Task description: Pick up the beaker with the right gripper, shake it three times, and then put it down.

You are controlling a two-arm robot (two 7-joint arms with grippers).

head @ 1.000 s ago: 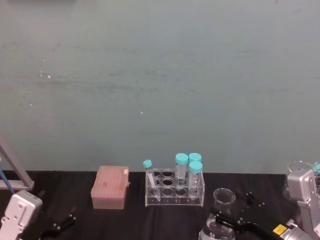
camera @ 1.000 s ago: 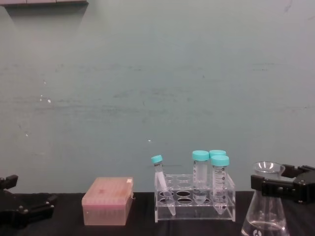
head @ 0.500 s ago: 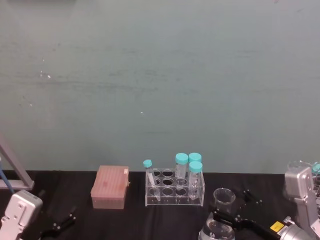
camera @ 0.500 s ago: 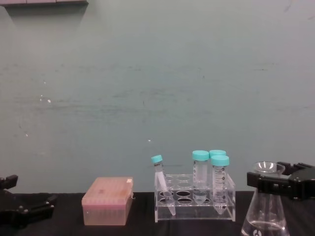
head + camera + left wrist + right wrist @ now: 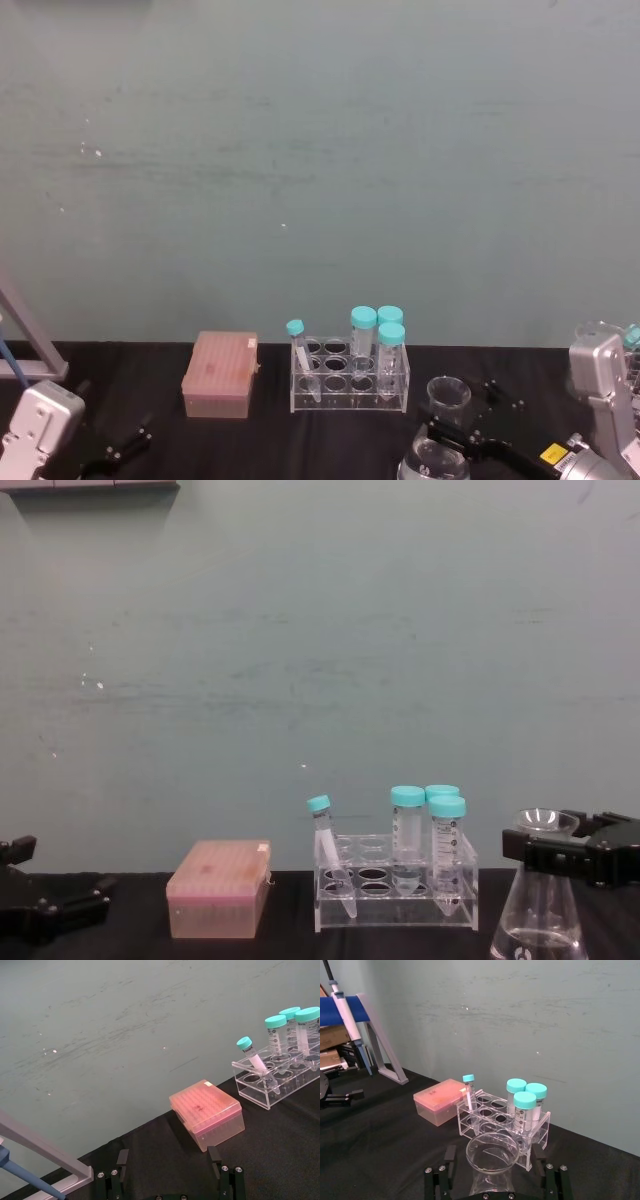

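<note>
Compared with a second ago, the right claw sits slightly higher on the neck of the beaker and a touch further toward the robot's left. The beaker itself has not shifted. The jaws stand apart on either side of the neck, just under the flared rim. In the right wrist view a gap shows between each finger and the glass. The beaker stands upright near the right front of the black surface, in front of and to the right of the tube rack.

The clear rack holds three upright teal-capped tubes at its right end and a smaller tube leaning at its left end. The rack's nearest corner is close to the beaker, on the side away from the robot. A pink tip box lies to the left of the rack, apart from it. A pipette hangs on a blue-and-grey stand far to the left. The left claw rests low at the left edge, well away from everything, with its fingers spread and nothing between them.

The beaker's base is cut off by the lower edge of the chest and head views. In the right wrist view its neck shows below the rim. Another glass vessel at the far right is partly hidden behind the right arm.
</note>
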